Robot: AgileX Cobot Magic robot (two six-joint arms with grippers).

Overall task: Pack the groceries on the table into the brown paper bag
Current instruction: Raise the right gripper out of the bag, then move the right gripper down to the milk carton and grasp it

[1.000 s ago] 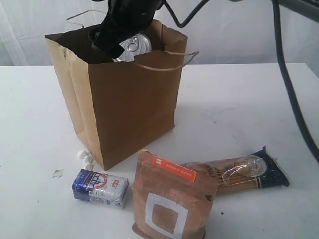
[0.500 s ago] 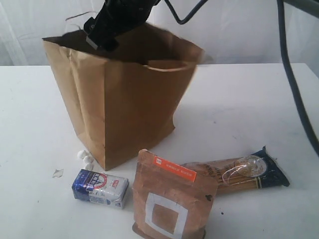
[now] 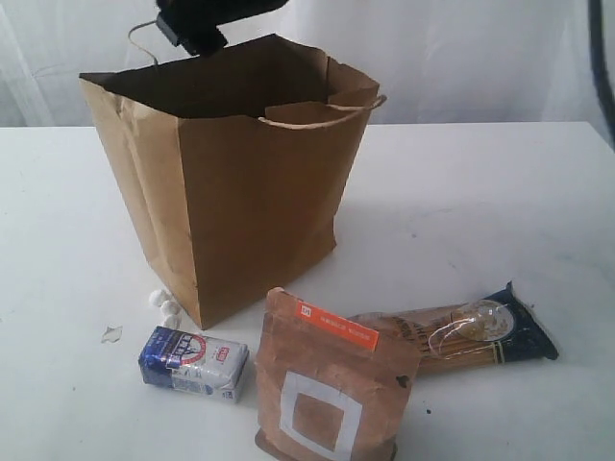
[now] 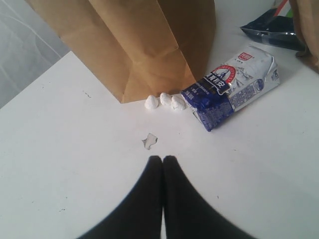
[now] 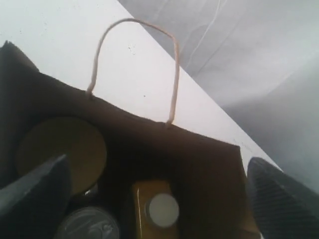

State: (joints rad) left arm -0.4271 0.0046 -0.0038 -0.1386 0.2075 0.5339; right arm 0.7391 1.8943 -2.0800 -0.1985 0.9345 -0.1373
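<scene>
Right gripper (image 5: pixel 158 191) hangs spread wide and empty over the brown paper bag (image 3: pixel 259 202), which holds the nut jar (image 5: pixel 62 149), tin can (image 5: pixel 89 225) and yellow jar (image 5: pixel 155 211). Left gripper (image 4: pixel 162 164), clenched on nothing, hovers above the table (image 3: pixel 480 211) near the blue-white packet (image 4: pixel 232 84). The brown pouch (image 3: pixel 327 384) and spaghetti pack (image 3: pixel 461 336) sit on the table beside the bag.

Lab test setup: white table (image 3: pixel 480 192), white curtain backdrop (image 3: pixel 461 58).

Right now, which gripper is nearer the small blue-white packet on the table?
Left. Left gripper is low near the small blue-white packet; right gripper is above the brown paper bag.
</scene>
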